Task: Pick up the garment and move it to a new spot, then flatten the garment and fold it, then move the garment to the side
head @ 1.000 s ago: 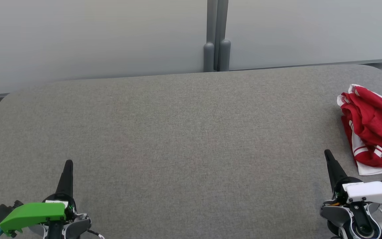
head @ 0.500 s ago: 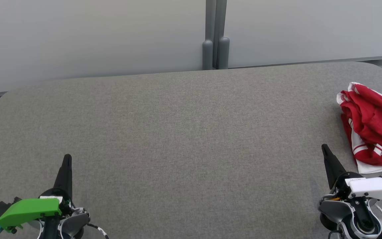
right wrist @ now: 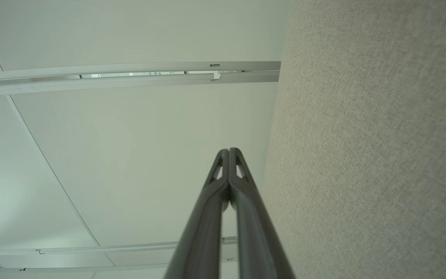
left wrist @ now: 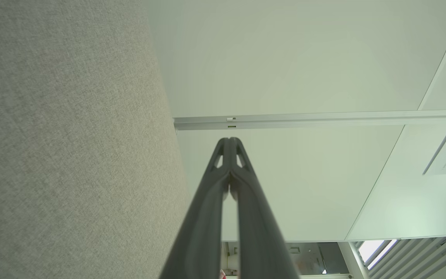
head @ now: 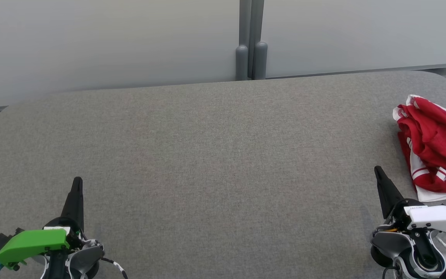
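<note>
Where the grey table (head: 207, 155) meets pale wall panels (head: 91, 38), all fingers (head: 76, 197) are closed.

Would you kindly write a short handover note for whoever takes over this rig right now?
Left gripper: shut, empty, at the near left of the grey table.
Right gripper: shut, empty, at the near right, close to the garment but not touching it.
Garment: red and white, loosely folded in a stack at the table's right edge.
Done: garment folded and set aside.
Left: nothing.
</note>
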### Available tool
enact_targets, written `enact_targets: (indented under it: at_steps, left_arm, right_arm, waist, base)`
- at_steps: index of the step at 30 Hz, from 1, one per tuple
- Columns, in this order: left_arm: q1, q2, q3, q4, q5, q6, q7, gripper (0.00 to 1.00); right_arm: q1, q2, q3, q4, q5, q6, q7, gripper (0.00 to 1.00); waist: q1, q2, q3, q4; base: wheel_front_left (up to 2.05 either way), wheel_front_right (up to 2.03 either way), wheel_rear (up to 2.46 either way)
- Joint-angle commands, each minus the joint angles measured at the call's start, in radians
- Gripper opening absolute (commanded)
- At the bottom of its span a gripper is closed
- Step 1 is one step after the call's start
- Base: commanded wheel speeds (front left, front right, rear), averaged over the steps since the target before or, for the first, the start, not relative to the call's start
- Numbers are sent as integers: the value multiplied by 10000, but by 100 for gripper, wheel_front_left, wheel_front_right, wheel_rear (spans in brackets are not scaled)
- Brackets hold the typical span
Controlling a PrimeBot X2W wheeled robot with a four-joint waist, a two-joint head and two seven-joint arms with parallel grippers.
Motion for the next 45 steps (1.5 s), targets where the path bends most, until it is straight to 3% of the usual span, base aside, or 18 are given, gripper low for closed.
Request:
enact_targets:
  at_steps: [1,45]
  left_arm:
    - [-138,2,45,-37,-7,-3,53,0]
    - [-141,-21,70,-37,35,-3,67,0]
  right_arm:
    - [-100,-51,6,-36,53,7,29,0]
    - [-100,-51,6,-37,55,7,28,0]
  waist:
    - [0,109,-1,0]
    - [0,109,-1,0]
  base:
    - [0,0,0]
    - [0,0,0]
